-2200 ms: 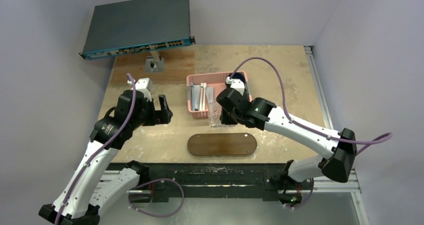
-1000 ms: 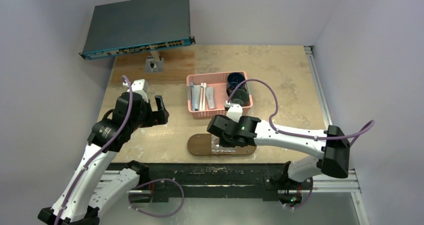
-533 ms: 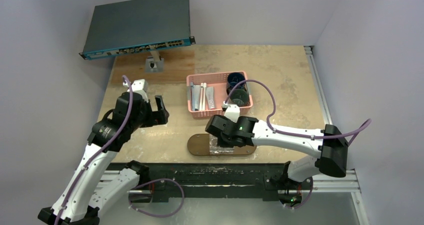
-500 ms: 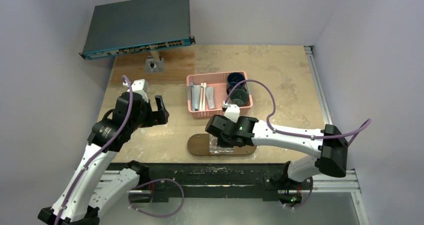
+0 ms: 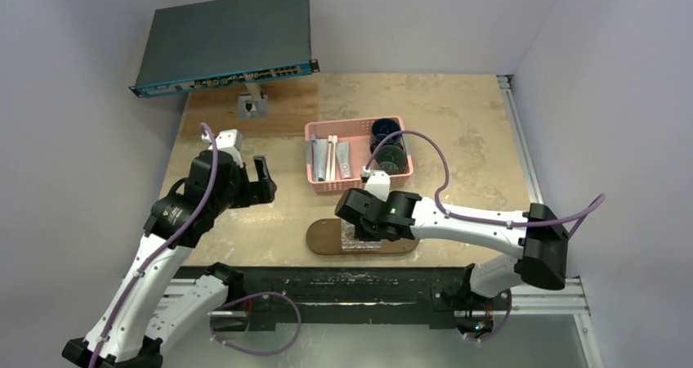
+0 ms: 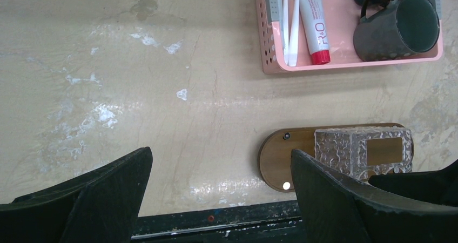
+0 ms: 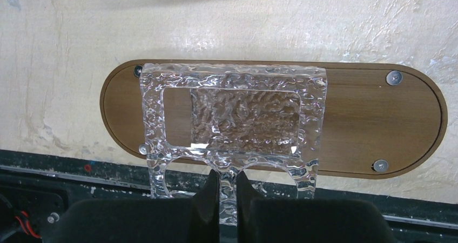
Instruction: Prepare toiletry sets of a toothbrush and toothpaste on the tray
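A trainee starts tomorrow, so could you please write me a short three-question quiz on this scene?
1. True or false: the toothbrushes already lie on the tray.
2. What does the right gripper pinch? A) a toothbrush B) the clear textured holder C) nothing
3. Fill in: the left gripper hangs over the table with its jaws ___.
Key: 1 false, they lie in the pink basket; 2 B; 3 open.
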`<action>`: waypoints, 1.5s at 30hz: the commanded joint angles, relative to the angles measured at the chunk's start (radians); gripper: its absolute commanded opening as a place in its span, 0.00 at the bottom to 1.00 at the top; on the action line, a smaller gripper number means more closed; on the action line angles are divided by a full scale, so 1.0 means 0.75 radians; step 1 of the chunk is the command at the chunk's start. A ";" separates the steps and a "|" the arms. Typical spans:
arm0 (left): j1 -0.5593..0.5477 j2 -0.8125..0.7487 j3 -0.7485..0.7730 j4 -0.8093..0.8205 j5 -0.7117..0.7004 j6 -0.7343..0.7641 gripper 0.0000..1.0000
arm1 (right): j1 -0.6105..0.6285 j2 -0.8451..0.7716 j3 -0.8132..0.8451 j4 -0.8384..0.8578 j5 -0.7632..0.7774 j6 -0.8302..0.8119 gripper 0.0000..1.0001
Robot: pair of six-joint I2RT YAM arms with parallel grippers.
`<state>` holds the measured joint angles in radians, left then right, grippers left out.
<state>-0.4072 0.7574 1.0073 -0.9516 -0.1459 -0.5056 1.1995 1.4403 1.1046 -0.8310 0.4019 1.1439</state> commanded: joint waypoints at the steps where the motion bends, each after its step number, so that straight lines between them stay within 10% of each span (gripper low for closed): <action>1: -0.001 0.005 0.031 0.025 -0.006 -0.006 1.00 | 0.008 -0.006 -0.025 0.015 0.020 -0.001 0.00; 45: -0.001 0.005 0.029 0.025 -0.015 -0.007 1.00 | 0.030 -0.112 -0.096 0.057 0.016 -0.029 0.00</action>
<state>-0.4072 0.7639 1.0077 -0.9516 -0.1463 -0.5053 1.2114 1.3823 1.0382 -0.7925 0.4141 1.1244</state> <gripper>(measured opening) 0.998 0.046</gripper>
